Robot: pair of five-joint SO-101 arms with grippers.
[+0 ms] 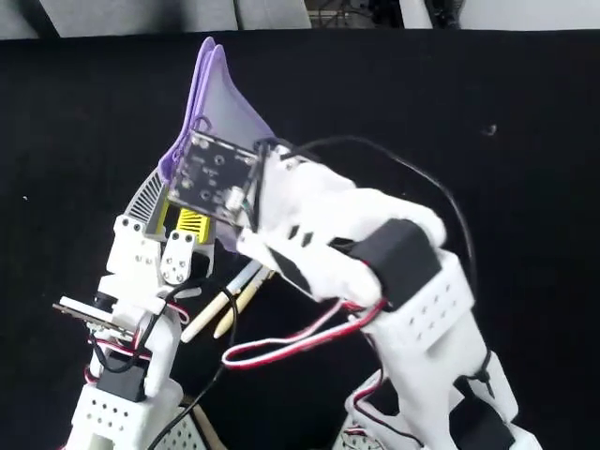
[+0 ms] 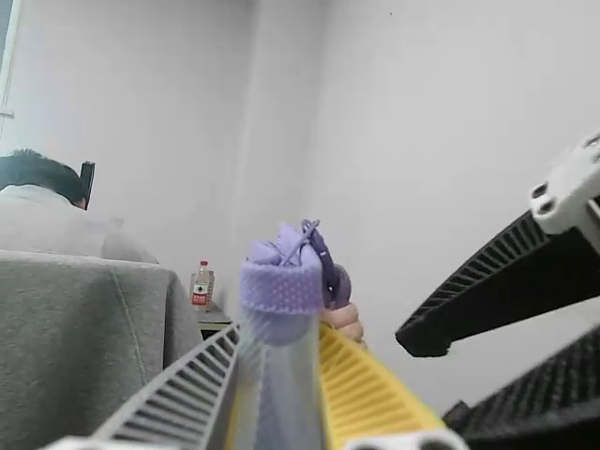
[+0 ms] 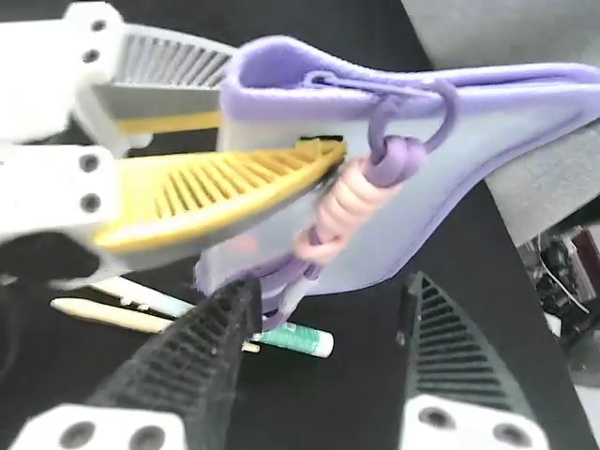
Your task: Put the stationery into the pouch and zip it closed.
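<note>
In the high view the pouch [image 1: 221, 101] stands lifted off the black table [image 1: 487, 112], with its purple edge pointing toward the upper left of the frame. The left gripper [image 1: 174, 202], at the lower left, is clenched on it. In the right wrist view its grey finger [image 3: 178, 61] and yellow finger [image 3: 225, 183] press the translucent wall from either side, close to the zipper edge. The left wrist view looks along those same fingers at the pouch [image 2: 279, 281] pinched between them (the purple rim rises just past the tips). The right gripper [image 3: 330, 286] is released, its two black fingers spread wide just beside the pouch. The zipper pull cord [image 3: 394, 150], purple with a pink braided part, hangs near them; whether one finger touches the cord's end I cannot tell. The stationery [image 1: 230, 298] lies on the table beneath the pouch, left of centre in the high view: a pale pencil [image 3: 103, 312], a white pen [image 3: 141, 292] and a green-and-white stick [image 3: 298, 339], close together.
</note>
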